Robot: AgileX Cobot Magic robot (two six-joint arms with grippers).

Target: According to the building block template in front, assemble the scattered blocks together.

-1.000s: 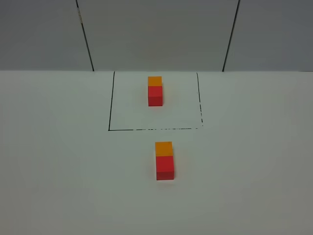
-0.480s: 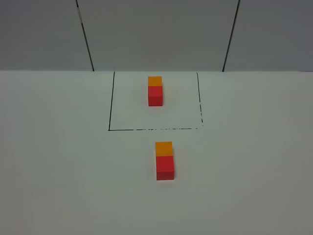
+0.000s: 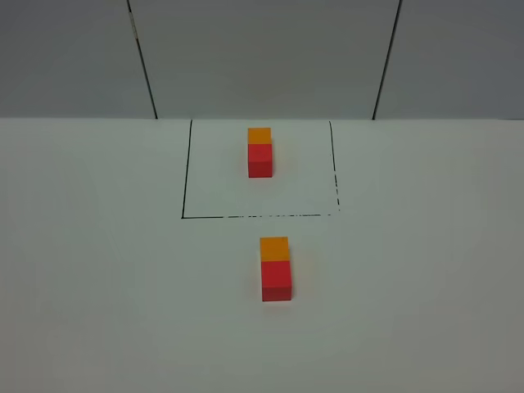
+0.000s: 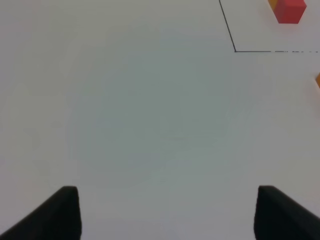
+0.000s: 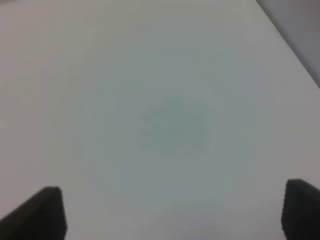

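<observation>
Left gripper [image 4: 167, 212]: jaws spread wide, holding nothing, over bare white table [image 4: 140, 125]. The building block template [image 4: 289, 10] lies well ahead of it, toward the right-hand finger's side, inside the black drawn square [image 4: 235, 50].

Right gripper [image 5: 172, 212]: jaws spread wide, empty, no blocks in its view.

Overhead view: the orange cube [image 3: 274, 248] touches the red cube [image 3: 276, 280], both just outside the square's near line.

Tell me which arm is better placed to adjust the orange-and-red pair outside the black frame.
Left, probably: its wrist view catches the unframed pair and the template, while the right wrist view shows only bare table.
</observation>
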